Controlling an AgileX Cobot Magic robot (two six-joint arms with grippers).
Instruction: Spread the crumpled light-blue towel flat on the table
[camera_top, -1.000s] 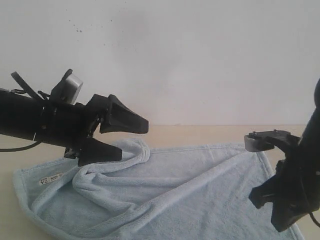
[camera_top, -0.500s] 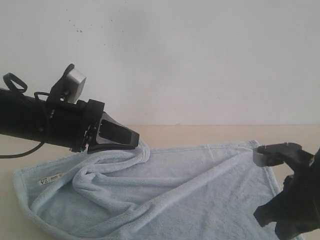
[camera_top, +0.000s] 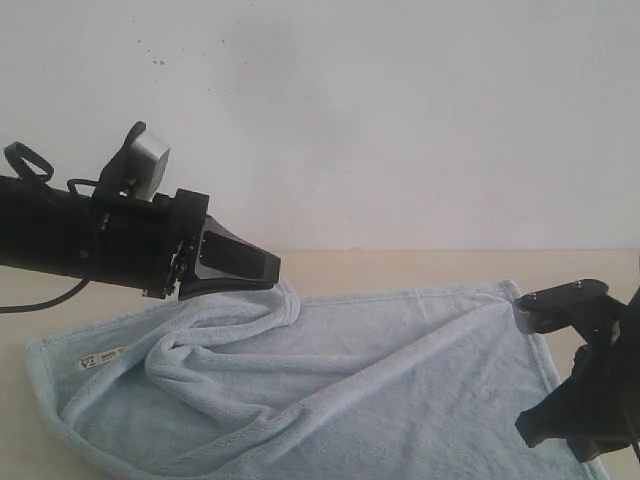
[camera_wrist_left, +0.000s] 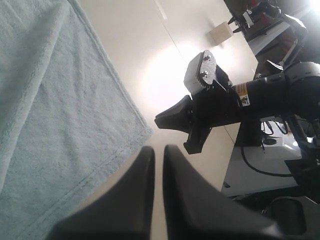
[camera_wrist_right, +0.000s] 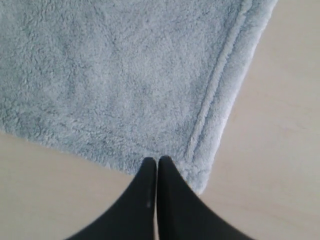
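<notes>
Below a white wall (camera_top: 400, 120), the beige table (camera_top: 420, 268) bears the towel (camera_top: 400, 370).

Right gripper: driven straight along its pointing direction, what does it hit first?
The towel, just inside its hemmed corner; the right gripper, jaws shut, aims straight at it. Gap above it unclear.

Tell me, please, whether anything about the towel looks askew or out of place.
Yes. The towel is not flat: a thick rolled fold snakes across its left-arm side, just below the left tool, and the near hem there curls up. Its other side lies smooth on the table.
</notes>
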